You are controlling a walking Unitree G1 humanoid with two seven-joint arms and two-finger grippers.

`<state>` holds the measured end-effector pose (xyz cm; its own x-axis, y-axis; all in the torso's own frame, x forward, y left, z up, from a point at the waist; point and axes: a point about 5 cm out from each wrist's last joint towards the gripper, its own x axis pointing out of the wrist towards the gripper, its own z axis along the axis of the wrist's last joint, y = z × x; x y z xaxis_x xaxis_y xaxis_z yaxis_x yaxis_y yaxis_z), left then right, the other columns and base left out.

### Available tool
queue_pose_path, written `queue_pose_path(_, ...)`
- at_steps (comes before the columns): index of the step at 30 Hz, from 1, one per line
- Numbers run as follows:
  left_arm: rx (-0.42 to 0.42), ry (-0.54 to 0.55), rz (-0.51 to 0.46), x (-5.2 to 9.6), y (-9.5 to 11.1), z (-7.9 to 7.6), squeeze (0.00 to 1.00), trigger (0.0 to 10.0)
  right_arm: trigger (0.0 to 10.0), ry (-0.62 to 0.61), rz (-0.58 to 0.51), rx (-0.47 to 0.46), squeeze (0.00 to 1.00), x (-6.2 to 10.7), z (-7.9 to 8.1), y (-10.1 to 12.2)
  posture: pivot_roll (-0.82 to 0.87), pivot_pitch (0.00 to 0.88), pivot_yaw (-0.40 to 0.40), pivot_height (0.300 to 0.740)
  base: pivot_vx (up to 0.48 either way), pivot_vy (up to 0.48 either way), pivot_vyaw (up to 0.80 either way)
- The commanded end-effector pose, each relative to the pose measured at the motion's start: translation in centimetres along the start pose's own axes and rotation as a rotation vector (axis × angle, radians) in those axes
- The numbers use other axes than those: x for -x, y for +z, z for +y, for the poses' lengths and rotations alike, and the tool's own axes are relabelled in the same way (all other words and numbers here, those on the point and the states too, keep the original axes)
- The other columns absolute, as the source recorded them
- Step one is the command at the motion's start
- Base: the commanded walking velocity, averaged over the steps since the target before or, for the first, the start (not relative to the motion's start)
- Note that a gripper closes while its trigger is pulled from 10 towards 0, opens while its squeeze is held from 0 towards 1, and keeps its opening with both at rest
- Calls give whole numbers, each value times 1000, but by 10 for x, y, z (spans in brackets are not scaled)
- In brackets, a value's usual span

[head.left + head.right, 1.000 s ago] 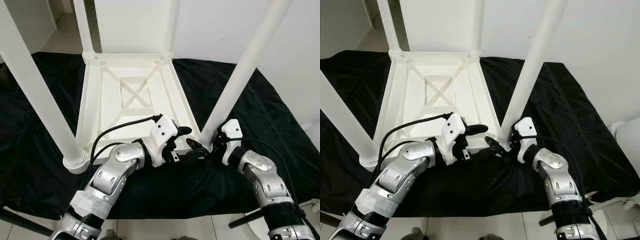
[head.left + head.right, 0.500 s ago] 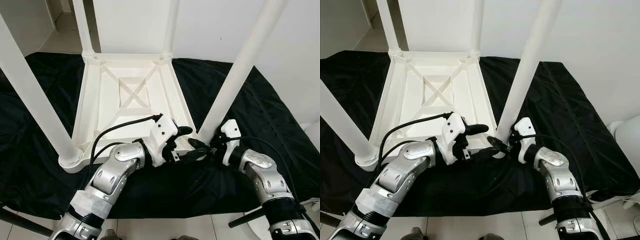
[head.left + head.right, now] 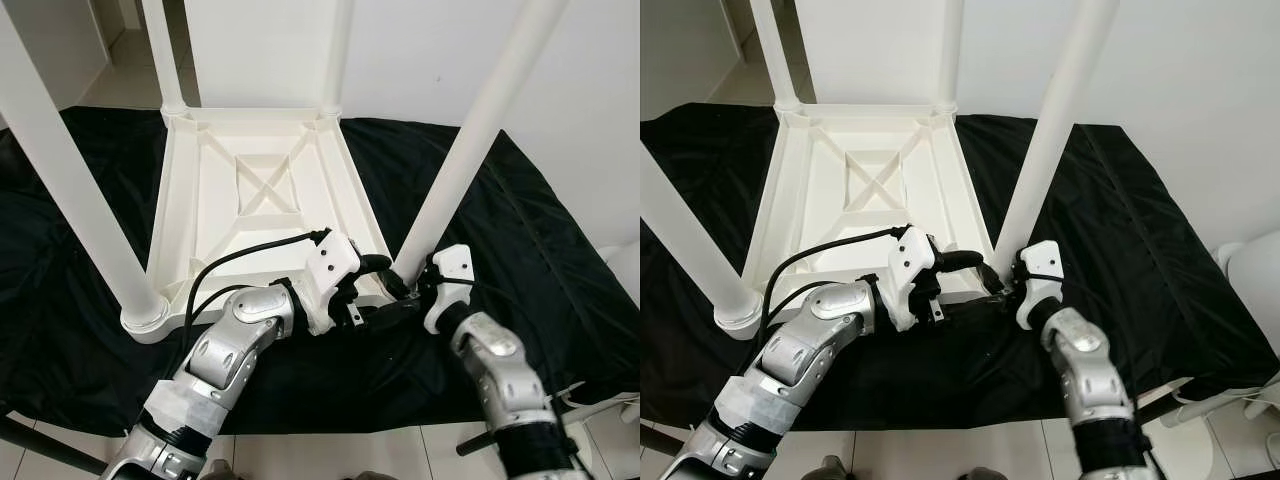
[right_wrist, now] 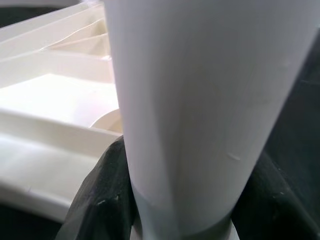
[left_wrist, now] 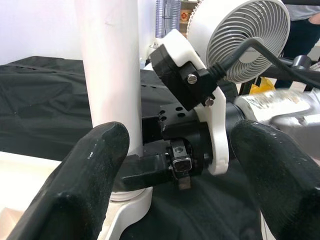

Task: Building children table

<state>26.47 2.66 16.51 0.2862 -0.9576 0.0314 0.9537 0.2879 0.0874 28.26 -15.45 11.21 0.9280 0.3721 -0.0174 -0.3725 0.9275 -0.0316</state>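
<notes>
A white children's table [image 3: 270, 200] lies upside down on a black cloth, its legs pointing up. My right gripper [image 3: 404, 289] is at the base of the near right leg [image 3: 470, 140], where the leg meets its corner socket. Its black fingers [image 4: 107, 195] press against both sides of the leg [image 4: 190, 100]. My left gripper [image 3: 378, 290] sits just to the left of that corner at the table's near rim. It is open, and its wide-spread fingers [image 5: 95, 180] frame the right wrist [image 5: 200, 100] and the leg [image 5: 107, 65].
The near left leg [image 3: 70, 180] and two far legs [image 3: 165, 50] stand close around the arms. The black cloth [image 3: 560, 230] covers a work table, with pale floor tiles below its near edge. A white wall is behind. A white fan [image 5: 245, 35] stands off to the right.
My right gripper has turned a little around the base of the near right leg. The right forearm swung inward. The left arm hardly moved.
</notes>
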Motion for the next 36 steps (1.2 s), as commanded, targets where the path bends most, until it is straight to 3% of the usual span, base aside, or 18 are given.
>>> queue_pose_path(1,-7,-30,0,-2,2,-3,0,10000,10000,-99,12,2,0,3,6,-5,-11,4,-52,740,0,0,0)
queue_pose_path(5,-2,-30,0,-2,1,-4,0,10000,10000,-304,6,-61,0,3,22,-9,-11,6,-53,740,0,0,0)
queue_pose_path(7,-2,-30,0,-2,1,-4,0,10000,10000,-304,6,-61,0,3,22,-9,-11,6,-53,740,0,0,0)
queue_pose_path(12,0,-12,1,0,1,-2,0,10000,10000,-362,24,-92,0,-3,43,-11,3,2,-65,740,0,0,0)
queue_pose_path(17,0,-9,1,0,1,-3,0,10000,10000,-377,19,-88,0,-2,42,-9,9,0,-71,740,0,0,0)
queue_pose_path(18,-1,-8,2,1,0,-3,0,10000,10000,-372,8,-101,1000,0,39,-8,9,0,-74,740,0,0,0)
queue_pose_path(26,-5,-4,1,1,1,-3,0,10000,10000,-298,-61,-159,1000,12,22,1,15,0,-87,740,0,0,0)
queue_pose_path(27,-6,-3,1,1,0,-2,0,10000,10000,-254,-62,-146,706,16,17,1,16,0,-88,740,0,0,0)
queue_pose_path(28,-6,-3,1,1,0,-2,0,10000,10000,-254,-62,-146,706,16,17,1,16,0,-88,740,0,0,0)
queue_pose_path(29,-7,-2,2,1,0,-2,0,10000,10000,-202,-60,-128,0,20,13,1,17,0,-89,740,0,0,0)
queue_pose_path(36,-13,0,18,6,-3,-2,0,10000,10000,-19,-60,14,0,31,-7,3,22,0,-86,740,0,0,0)
